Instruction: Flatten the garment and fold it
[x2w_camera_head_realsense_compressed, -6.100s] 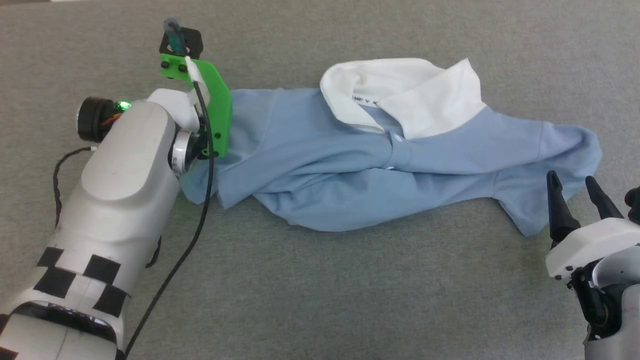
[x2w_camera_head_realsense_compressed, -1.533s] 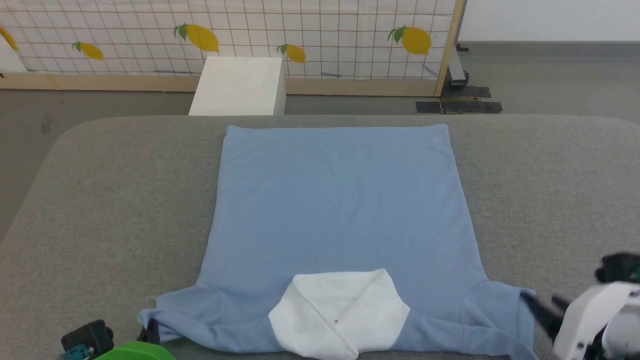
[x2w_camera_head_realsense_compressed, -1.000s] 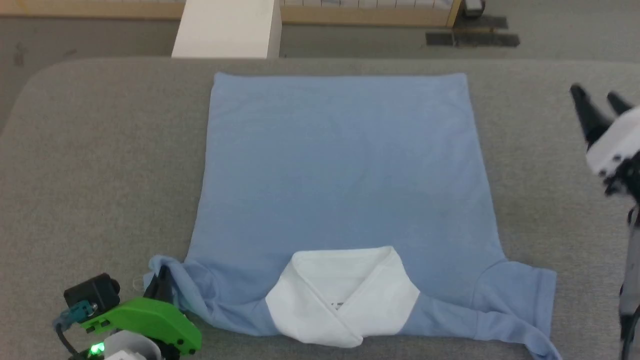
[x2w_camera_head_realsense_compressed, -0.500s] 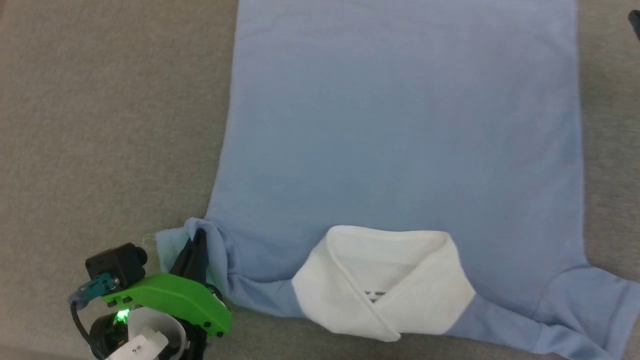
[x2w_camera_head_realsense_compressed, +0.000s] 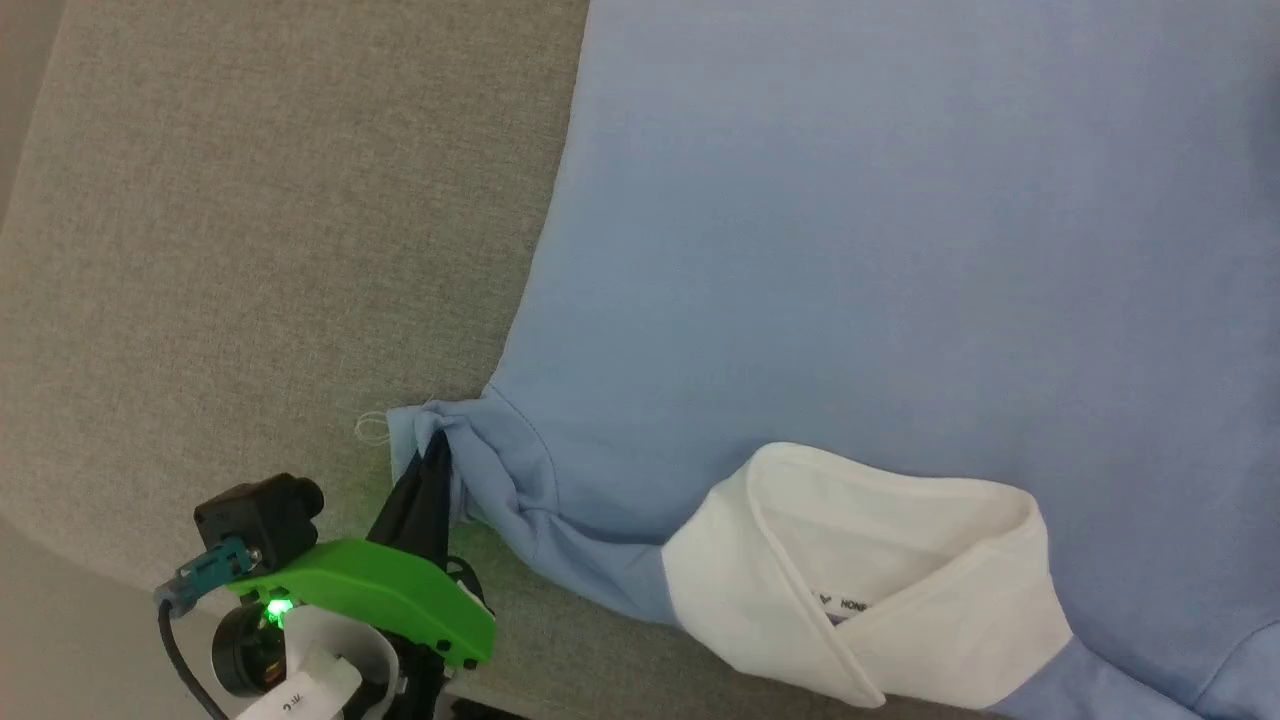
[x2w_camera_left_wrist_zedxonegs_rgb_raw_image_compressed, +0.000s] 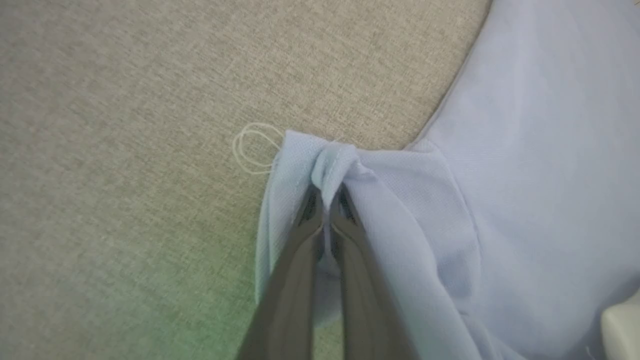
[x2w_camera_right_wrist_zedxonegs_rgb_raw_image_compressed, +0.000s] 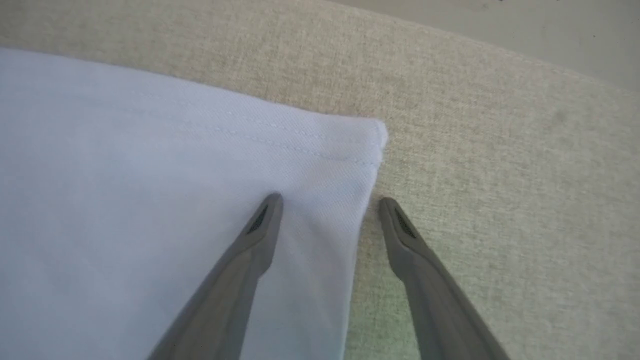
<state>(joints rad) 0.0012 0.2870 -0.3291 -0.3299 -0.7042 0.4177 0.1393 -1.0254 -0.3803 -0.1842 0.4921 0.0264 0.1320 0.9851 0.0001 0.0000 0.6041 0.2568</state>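
**A:** Left gripper (x2w_camera_left_wrist_zedxonegs_rgb_raw_image_compressed: 327, 200) clamped tight on a bunched fold at the sleeve end (x2w_camera_left_wrist_zedxonegs_rgb_raw_image_compressed: 330, 160), fingers pressed together with cloth pinched between them.

**B:** And a loose loop of white thread (x2w_camera_left_wrist_zedxonegs_rgb_raw_image_compressed: 252, 147) lies just beside that cuff on the grey padded surface (x2w_camera_head_realsense_compressed: 250, 250).

**A:** Right gripper (x2w_camera_right_wrist_zedxonegs_rgb_raw_image_compressed: 330, 202) is spread wide, straddling the hem corner (x2w_camera_right_wrist_zedxonegs_rgb_raw_image_compressed: 370, 135): one finger over the blue cloth, the other over bare grey, gripping nothing. Whether those tips touch the cloth, I can't tell.

**B:** Out from there, the garment (x2w_camera_head_realsense_compressed: 850, 250) lies flat and smooth across the surface, its white collar (x2w_camera_head_realsense_compressed: 880, 590) folded over at the near edge, small dark print at the neck.
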